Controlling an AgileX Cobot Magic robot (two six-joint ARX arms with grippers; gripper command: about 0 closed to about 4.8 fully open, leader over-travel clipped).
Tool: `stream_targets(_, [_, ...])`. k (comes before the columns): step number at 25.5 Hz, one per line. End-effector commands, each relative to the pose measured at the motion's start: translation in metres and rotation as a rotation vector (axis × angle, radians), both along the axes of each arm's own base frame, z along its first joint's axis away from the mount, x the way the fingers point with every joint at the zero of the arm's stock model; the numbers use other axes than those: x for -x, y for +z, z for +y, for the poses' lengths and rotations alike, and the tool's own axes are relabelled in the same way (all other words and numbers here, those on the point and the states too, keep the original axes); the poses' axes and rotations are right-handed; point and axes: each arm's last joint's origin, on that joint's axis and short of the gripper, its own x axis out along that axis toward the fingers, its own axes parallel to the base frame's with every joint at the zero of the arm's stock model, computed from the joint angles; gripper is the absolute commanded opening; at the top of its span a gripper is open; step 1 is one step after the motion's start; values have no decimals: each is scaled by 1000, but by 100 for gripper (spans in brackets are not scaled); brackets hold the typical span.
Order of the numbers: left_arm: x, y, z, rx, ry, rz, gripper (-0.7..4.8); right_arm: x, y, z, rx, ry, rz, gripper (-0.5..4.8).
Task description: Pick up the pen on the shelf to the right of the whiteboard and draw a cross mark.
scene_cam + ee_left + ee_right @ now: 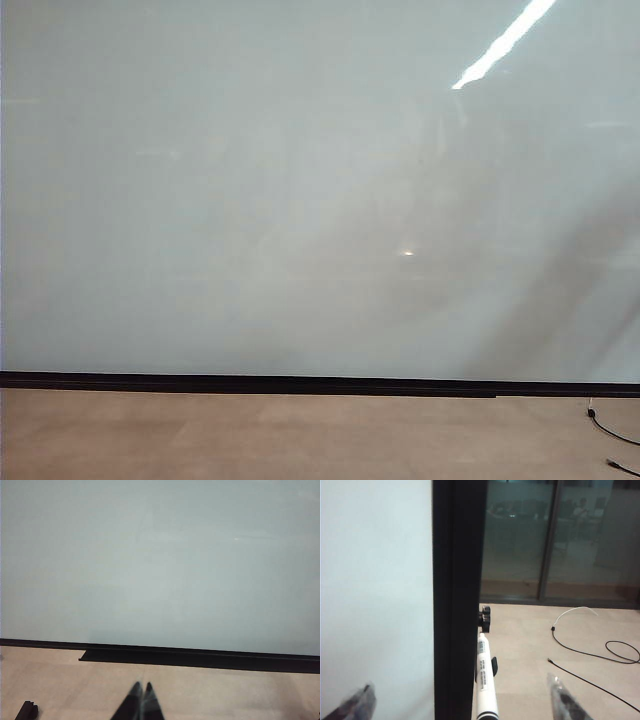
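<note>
right fingers astride pen, whiteboard beside

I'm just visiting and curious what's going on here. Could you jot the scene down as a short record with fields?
Whiteboard: large, glossy, blank; no cross mark drawn yet
Pen: white marker resting at the board's dark edge frame, not held
Right gripper: open, its fingertips spread either side of the pen, not touching it
Left gripper: shut, empty, pointing at the board's bottom strip
Floor: tan, with a black cable at the right
Stage: pen not yet picked up
</note>
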Motion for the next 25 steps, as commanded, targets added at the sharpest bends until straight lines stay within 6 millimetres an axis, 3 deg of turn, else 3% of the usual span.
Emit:
stream_targets(1, [0,2,0,-4,-4,-8,-5,-10,-1,-6,21,16,-9,473])
stream_targets(25, [0,2,0,-4,-4,-8,-4,-69,-39,-32,-42,85,44,470])
